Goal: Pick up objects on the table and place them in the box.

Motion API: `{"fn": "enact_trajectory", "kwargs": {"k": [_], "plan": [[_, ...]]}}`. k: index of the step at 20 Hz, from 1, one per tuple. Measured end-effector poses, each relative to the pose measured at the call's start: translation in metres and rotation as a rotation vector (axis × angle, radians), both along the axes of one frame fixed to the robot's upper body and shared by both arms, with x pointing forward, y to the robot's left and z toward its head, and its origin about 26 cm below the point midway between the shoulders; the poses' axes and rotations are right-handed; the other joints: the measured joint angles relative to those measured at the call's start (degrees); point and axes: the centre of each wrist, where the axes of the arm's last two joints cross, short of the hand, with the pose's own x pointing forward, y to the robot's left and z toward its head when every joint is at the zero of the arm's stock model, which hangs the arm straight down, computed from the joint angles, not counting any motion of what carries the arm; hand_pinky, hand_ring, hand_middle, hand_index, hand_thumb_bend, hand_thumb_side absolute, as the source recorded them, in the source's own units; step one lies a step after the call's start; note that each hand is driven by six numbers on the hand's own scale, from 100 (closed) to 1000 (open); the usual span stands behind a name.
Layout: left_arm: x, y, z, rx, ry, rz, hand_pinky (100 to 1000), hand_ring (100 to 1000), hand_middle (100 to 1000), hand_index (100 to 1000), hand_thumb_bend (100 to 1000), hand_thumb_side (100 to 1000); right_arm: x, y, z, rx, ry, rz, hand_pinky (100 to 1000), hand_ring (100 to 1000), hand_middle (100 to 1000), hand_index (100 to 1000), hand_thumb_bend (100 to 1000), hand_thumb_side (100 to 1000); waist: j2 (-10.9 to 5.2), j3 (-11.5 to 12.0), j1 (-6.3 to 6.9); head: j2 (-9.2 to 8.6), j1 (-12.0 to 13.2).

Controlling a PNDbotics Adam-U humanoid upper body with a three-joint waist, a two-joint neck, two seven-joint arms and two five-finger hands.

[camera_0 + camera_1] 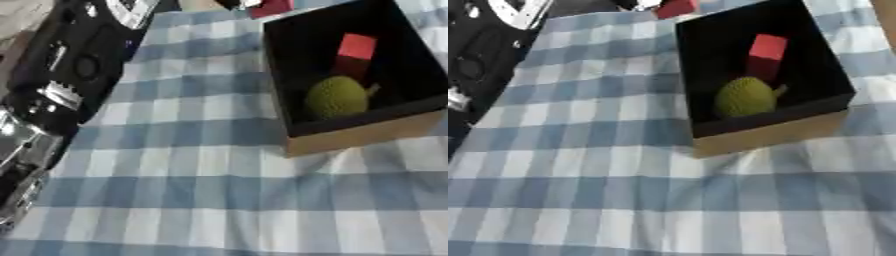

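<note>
Red block (356, 46) stands upright in the box (367, 135) behind yellow-green fruit (336, 98).

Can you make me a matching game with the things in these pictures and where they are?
Things:
1. red block
2. green fruit
3. box
4. arm

Places:
A. along the left edge of the view
B. on the checked cloth, on the right
C. inside the box, near its front wall
D. inside the box, behind the fruit

Pairs: 1-D, 2-C, 3-B, 4-A
</note>
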Motion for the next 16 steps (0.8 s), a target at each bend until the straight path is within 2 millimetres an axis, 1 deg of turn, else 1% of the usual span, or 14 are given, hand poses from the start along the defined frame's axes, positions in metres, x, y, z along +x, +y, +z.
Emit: {"fn": "enact_trajectory", "kwargs": {"k": [3, 6, 9, 16], "plan": [[-0.004, -0.011, -0.003, -0.007, 0.007, -0.024, 698, 624, 527, 712, 100, 298, 0.001, 0.001, 0.002, 0.001, -0.003, 0.005, 900, 1000, 406, 841, 100, 470, 0.0, -0.5, 0.0, 0.0, 0.2], [-0.004, -0.017, -0.006, -0.004, 0.009, -0.028, 699, 624, 527, 712, 100, 293, 0.001, 0.001, 0.002, 0.001, 0.0, 0.007, 901, 1000, 407, 841, 100, 470, 0.0, -0.8, 0.36, -0.01, 0.3], [-0.001, -0.02, -0.012, 0.006, 0.017, -0.021, 700, 626, 529, 713, 100, 244, 0.002, 0.002, 0.004, 0.001, -0.002, 0.009, 900, 1000, 408, 840, 100, 470, 0.0, -1.2, 0.63, -0.02, 0.3], [0.012, -0.013, -0.03, 0.083, 0.015, 0.053, 716, 643, 546, 726, 100, 150, 0.002, 0.002, 0.004, 0.005, -0.003, 0.011, 901, 1000, 407, 840, 100, 470, 0.0, -2.0, 1.04, -0.04, 0.2]]}}
